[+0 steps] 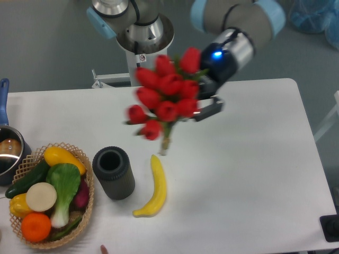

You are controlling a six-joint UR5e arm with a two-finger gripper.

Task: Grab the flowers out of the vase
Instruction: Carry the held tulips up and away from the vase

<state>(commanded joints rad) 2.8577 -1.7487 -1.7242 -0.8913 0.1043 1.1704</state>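
Flowers: the bunch of red tulips [165,103] hangs in the air above the middle of the white table [249,174], blurred, pale tied stems pointing down, clear of the vase.
Gripper: the gripper [204,106] sits at the bunch's right side, jaws pinched on the flowers just under the heads; a blue light glows on its wrist.
Vase: the dark ribbed vase [113,172] stands upright and open-mouthed toward the front left, apart from the stems.
Banana: a yellow banana [154,187] lies just right of the vase, near the front edge.
Basket: a wicker basket [79,159] of vegetables and fruit sits at the front left corner.
Pot: a metal pot [7,151] with a blue handle is at the left edge.
Writing: none can be read.
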